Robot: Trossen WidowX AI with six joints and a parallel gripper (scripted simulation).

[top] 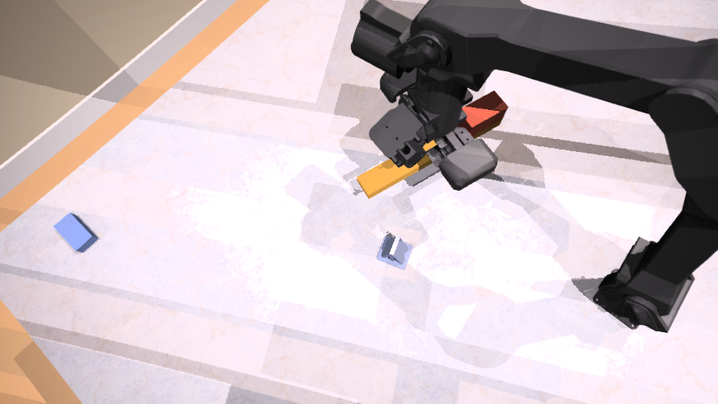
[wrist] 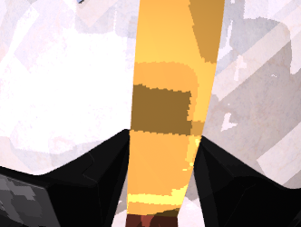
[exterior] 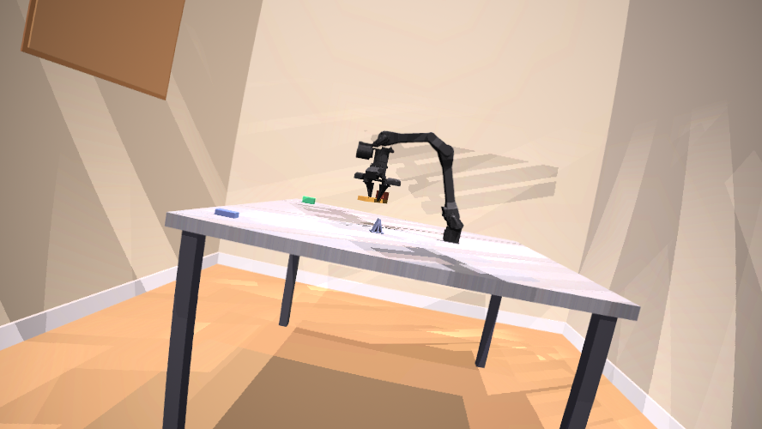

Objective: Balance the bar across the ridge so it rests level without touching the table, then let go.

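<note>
Top view: the gripper (top: 427,150) (exterior: 374,198) (wrist: 162,140) pinches the orange bar (top: 386,175) (exterior: 365,198) (wrist: 165,41), well apart from the ridge (top: 393,251) (exterior: 377,227).
A blue block (top: 73,231) (exterior: 226,213) lies at left. Exterior view: the bar is above the table (exterior: 330,262), on the far side of the ridge; a green block (exterior: 308,200) lies far left. Wrist view: the fingers clasp the bar's sides, near its dark red end block (top: 482,117) (exterior: 384,196) (wrist: 151,221).
</note>
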